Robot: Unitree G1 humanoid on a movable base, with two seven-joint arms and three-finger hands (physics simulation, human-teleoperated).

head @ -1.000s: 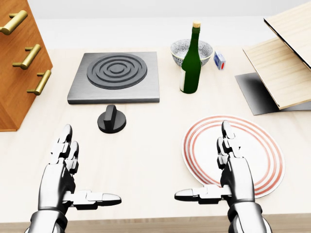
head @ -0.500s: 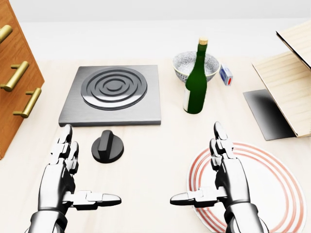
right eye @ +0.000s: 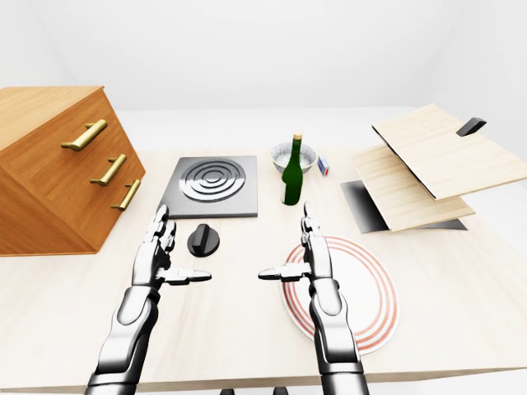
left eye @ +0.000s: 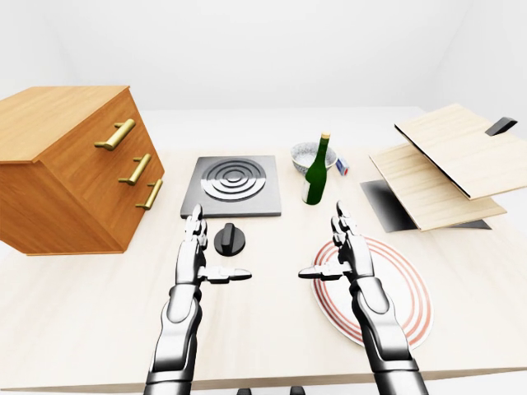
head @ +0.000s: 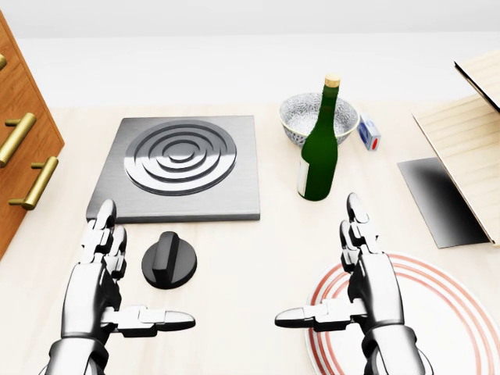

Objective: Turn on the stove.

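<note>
- Grey stove plate [head: 178,168] sits lower and larger in the head view than a second ago, and every other thing has slid the same way: the camera has moved in toward the table, not the objects.
- Just below the stove's near edge, apart from it, the black knob [head: 169,269] lies on the pale wooden table [head: 242,258]; it is now level with the left hand's fingers, so I judge it within easy reach.
- Left hand [head: 105,285] hovers just left of the knob, fingers spread and thumb out, gripping nothing and not touching the knob.
- Right hand [head: 363,281], well to the right of the stove, is likewise splayed and empty, over the edge of the red-ringed plate [head: 445,312], which holds nothing.
- Right of the stove, the patterned bowl [head: 308,113] stands behind the green bottle [head: 319,152]; what I can see of its inside looks empty.
- Left of the stove, the wooden drawer chest [left eye: 74,177] has its drawers closed.
</note>
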